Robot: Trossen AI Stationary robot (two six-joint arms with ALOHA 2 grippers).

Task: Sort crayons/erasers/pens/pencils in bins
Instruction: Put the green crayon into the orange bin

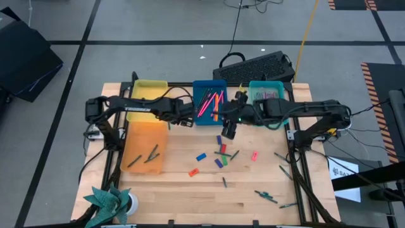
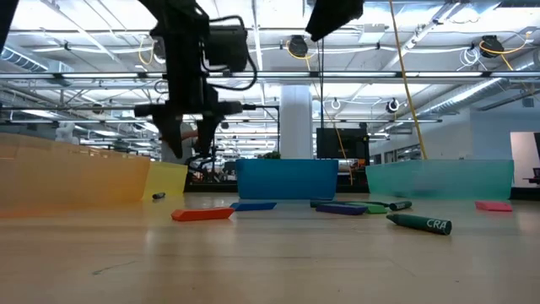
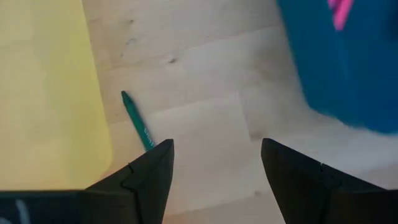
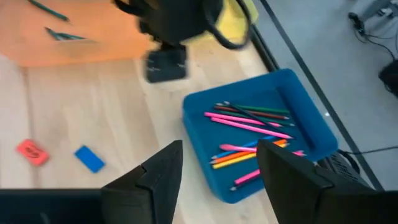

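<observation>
Left gripper point(image 1: 188, 120) sits over bare wood in the gap between the shallow yellow plastic bin point(image 1: 149, 92) and the shallow blue plastic bin point(image 1: 209, 102), fingers spread, nothing between them. In its wrist view a thin green stick point(image 3: 137, 119) lies on the table right beside the yellow bin's edge.

Right gripper point(image 1: 229, 128) hangs just in front of the blue bin, above the scattered items, fingers apart and empty.

Blue bin holds a bundle of pink, orange and green sticks point(image 4: 252, 133). Translucent orange plastic bin point(image 1: 143, 147) is on the left side in front of the yellow one, with a few dark green sticks inside. Teal plastic bin point(image 1: 266, 92) is at the back right, beside the blue one.

Erasers still loose on the wooden table point(image 1: 164, 196), mid-table: small red block eraser point(image 1: 193, 171), small blue block eraser point(image 1: 201, 156), small pink block eraser point(image 1: 254, 155), with more short blocks clustered under the right gripper. Dark green crayon point(image 2: 419, 223) lies on the wood nearest the low camera. More green sticks are scattered front right.
</observation>
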